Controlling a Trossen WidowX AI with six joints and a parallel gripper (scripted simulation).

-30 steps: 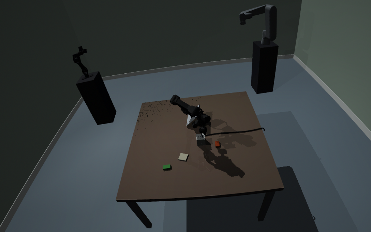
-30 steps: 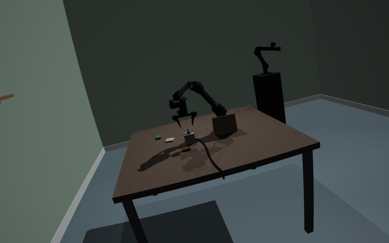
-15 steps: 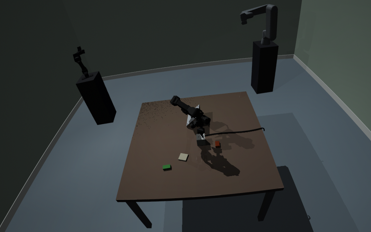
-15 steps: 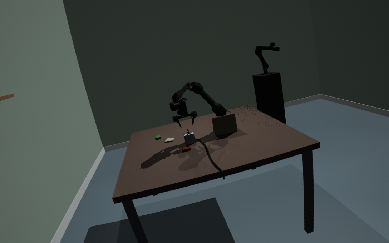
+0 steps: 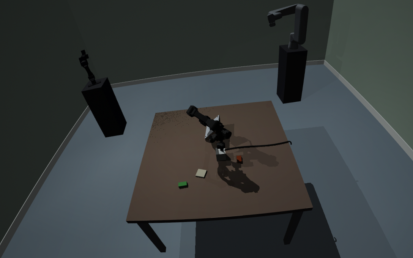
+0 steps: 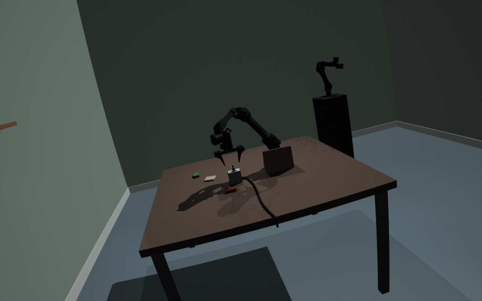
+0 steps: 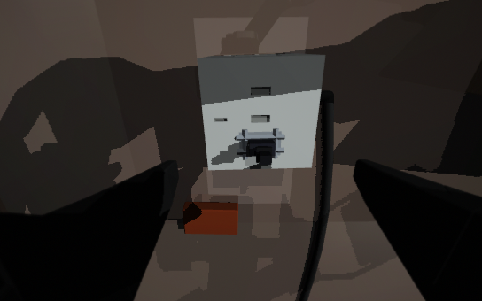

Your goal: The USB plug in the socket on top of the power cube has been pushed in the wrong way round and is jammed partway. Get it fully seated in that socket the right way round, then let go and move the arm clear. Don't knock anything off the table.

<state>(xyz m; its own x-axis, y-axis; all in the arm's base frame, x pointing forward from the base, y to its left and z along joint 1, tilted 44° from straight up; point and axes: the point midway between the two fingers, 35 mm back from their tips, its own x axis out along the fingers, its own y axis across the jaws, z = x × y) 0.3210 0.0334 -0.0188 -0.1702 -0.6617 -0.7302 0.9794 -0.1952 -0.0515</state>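
Note:
The power cube [image 5: 221, 157] [image 6: 235, 178] [image 7: 299, 133] stands on the table, its pale top facing up. The dark USB plug [image 6: 233, 168] [image 7: 261, 148] sticks up from the top, near the lower edge in the wrist view, with a light metal frame around its base. How deep it sits and which way round it is cannot be told. Two wide slots and one small slot show beside it. My gripper [image 6: 232, 163] [image 7: 266, 168] is open and empty, pointing down above the cube, its fingers wide apart on either side of the plug's line. In the top view the arm hides the fingers.
A black cable [image 5: 256, 146] [image 6: 259, 198] [image 7: 324, 177] runs from beside the cube to the table edge. A red-orange block [image 5: 239, 158] [image 6: 231, 190] [image 7: 212, 221] lies close to the cube. A cream square [image 5: 201, 173] [image 6: 210, 178] and a green block [image 5: 182, 184] [image 6: 196, 175] lie farther off.

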